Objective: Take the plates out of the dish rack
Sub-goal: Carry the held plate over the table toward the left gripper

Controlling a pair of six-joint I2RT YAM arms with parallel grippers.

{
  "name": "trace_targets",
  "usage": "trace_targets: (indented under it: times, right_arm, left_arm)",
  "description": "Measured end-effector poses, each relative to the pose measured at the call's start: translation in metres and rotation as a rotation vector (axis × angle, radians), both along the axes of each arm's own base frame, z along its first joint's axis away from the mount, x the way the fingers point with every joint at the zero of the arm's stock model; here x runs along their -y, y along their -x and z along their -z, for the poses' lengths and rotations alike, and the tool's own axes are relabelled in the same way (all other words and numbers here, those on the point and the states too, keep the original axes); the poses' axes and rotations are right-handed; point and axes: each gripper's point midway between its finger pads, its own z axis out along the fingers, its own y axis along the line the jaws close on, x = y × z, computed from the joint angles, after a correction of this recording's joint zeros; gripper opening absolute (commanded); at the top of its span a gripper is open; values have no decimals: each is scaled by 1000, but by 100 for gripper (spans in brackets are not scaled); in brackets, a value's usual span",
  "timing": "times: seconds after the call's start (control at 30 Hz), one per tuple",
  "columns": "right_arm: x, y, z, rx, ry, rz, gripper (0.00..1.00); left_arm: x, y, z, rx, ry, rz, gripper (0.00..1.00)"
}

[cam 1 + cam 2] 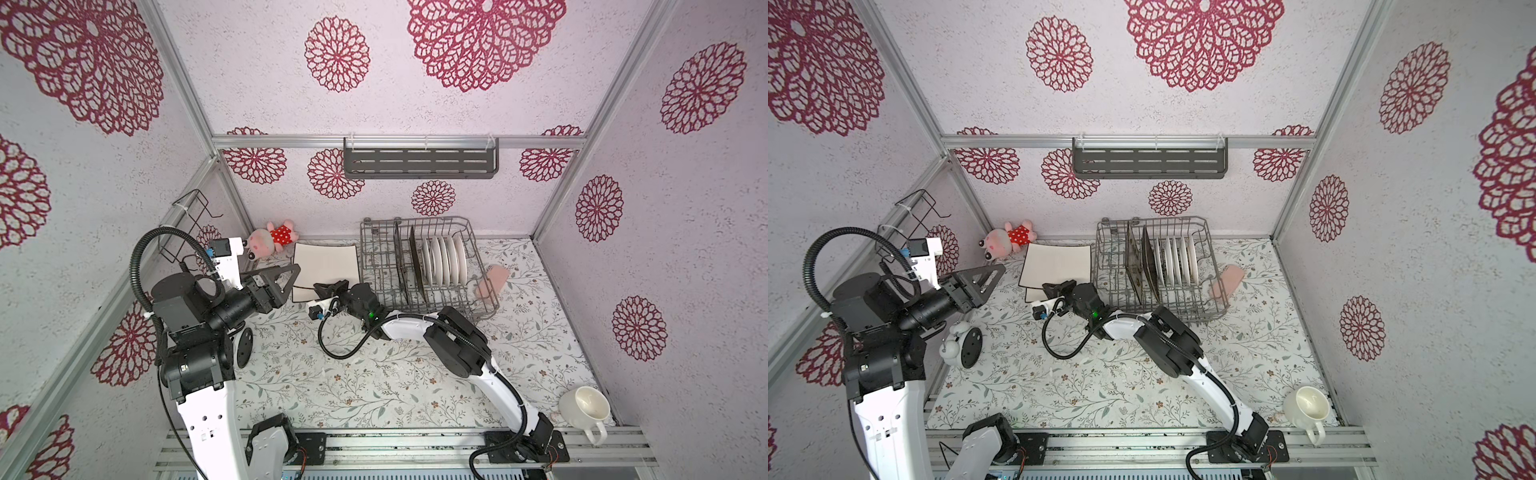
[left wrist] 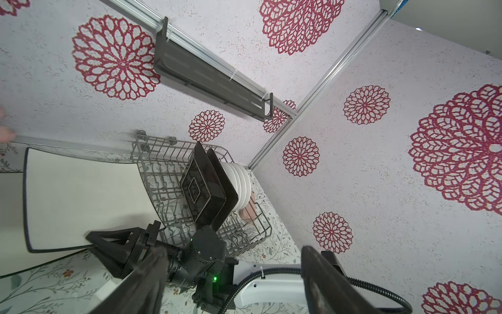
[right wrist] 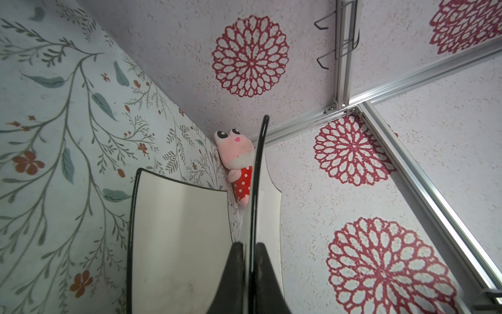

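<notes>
The grey wire dish rack (image 1: 478, 249) (image 1: 1209, 249) (image 2: 152, 152) stands at the back of the table. Two dark brown square plates (image 1: 415, 266) (image 1: 1150, 266) (image 2: 201, 187) and several small round white plates (image 1: 444, 262) (image 1: 1177, 262) (image 2: 241, 185) stand upright in it. Left of the rack, my right gripper (image 1: 328, 289) (image 1: 1059, 289) (image 3: 250, 246) is shut on the near edge of a white square plate (image 1: 324, 262) (image 1: 1059, 264) (image 3: 256, 176). It is held just over another white square plate (image 1: 301, 294) (image 3: 176, 244) lying flat. My left gripper (image 1: 295, 270) (image 1: 998, 268) (image 2: 233, 248) hovers open and empty beside them.
A pink plush toy (image 1: 272, 241) lies in the back left corner. A pink sponge (image 1: 492, 280) rests by the rack's right side. A white mug (image 1: 586, 409) sits front right, a small alarm clock (image 1: 961, 345) front left. A dark wall shelf (image 1: 419, 162) and a wire holder (image 1: 191, 220) hang above.
</notes>
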Motion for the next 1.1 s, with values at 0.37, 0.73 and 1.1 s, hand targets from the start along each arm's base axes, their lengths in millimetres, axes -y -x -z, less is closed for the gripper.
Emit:
trace_targets:
  times: [0.37,0.73,1.1]
  right_arm:
    - [-8,-5,25,0,86,-62,0]
    - [-10,-13,29,10,111,-63,0]
    - [-18,-5,33,-1,131,-77,0]
  left_arm:
    - [19,4,0,-13,-82,59,80]
    - [30,20,6,-8,-143,77,81]
    - [33,31,4,18,-173,73,82]
